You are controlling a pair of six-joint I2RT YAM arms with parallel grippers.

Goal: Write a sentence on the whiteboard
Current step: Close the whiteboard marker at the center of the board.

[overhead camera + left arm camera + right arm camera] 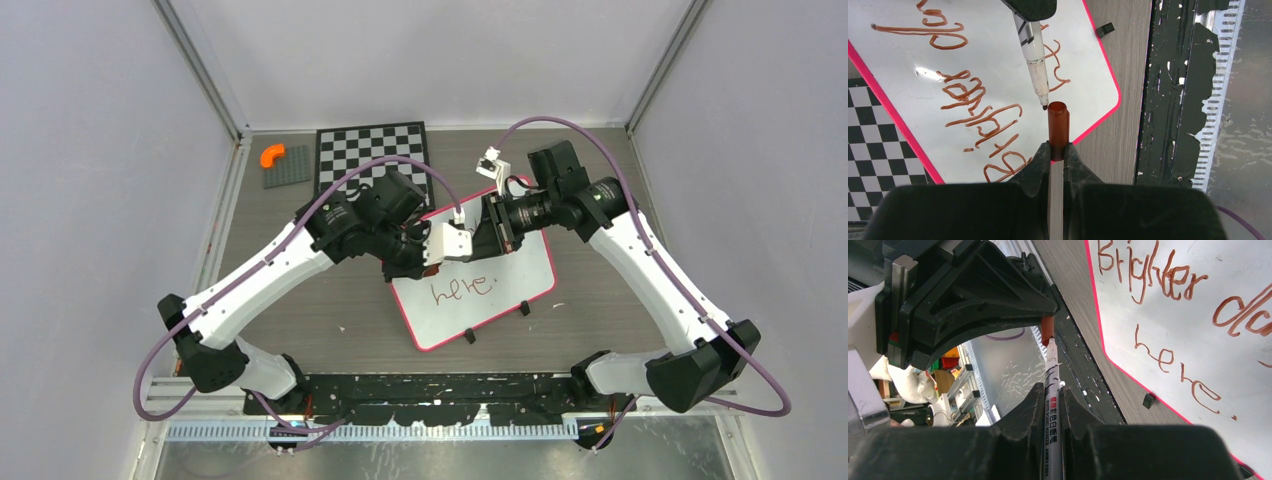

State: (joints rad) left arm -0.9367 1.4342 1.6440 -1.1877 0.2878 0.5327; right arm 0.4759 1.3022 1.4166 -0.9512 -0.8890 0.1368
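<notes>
Whiteboard (525,268) lies flat near the middle of the desk (330,345), long axis running about 8 to 2 o'clock in the top view, its two black clip feet on the near long edge. The sentence (462,289) follows that axis in two lines, "Brighter days are" above and "here." below, tops of the letters toward 11 o'clock. Both wrists meet over the board's far half. Left fingers (1038,165) are clamped fully on a reddish-brown cap (1058,125), its open mouth toward 12 o'clock in the left wrist view. Right fingers (1025,415) are closed on the barrel of a white marker (1052,405), which in the left wrist view comes down from 12 o'clock, tip pointing at 6. Tip sits at the cap's rim, not seated; contact cannot be told. Checkered board (370,150) lies at 11 o'clock of the whiteboard.
</notes>
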